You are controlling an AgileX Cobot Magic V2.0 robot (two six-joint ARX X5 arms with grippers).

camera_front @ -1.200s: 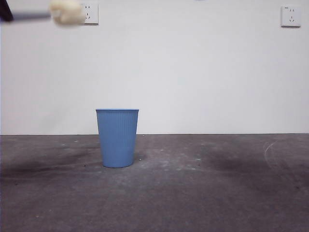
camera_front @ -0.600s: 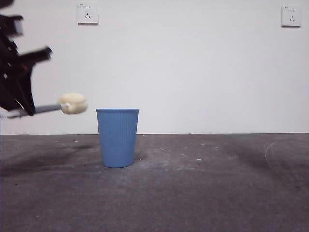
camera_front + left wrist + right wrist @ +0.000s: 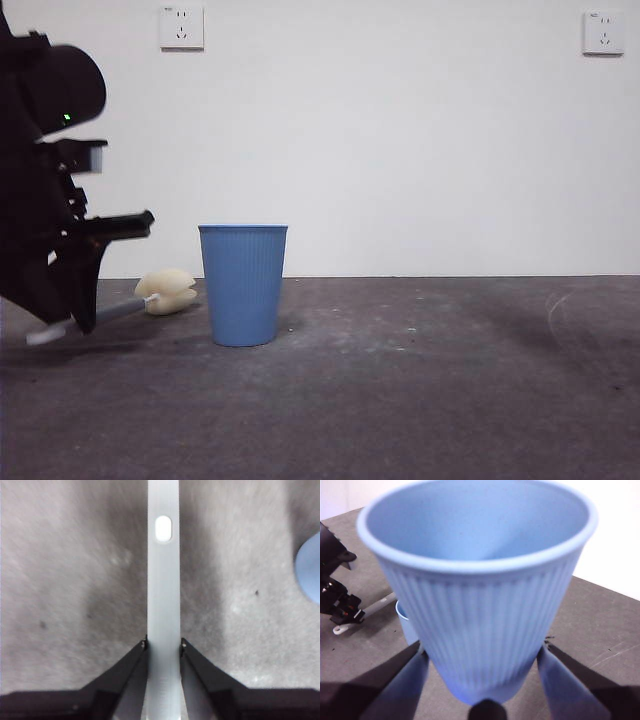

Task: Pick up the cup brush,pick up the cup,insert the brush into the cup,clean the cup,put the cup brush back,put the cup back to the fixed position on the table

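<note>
Blue and finely ribbed, both the held cup [image 3: 480,595] and the second cup [image 3: 243,285] on the table [image 3: 420,400], itself dark grey, mottled, scuffed pale. Cream-yellow at the sponge head of the brush [image 3: 167,291], grey along its handle, white at the tip, paler grey with a white oval in the left wrist view. Black on both grippers' jaws, white on the wall [image 3: 430,140] and its two sockets [image 3: 181,27].

We see a tumbler [image 3: 243,285] upright on the table [image 3: 420,400], the cup brush [image 3: 150,296] just left of it, its head nearest the tumbler.
</note>
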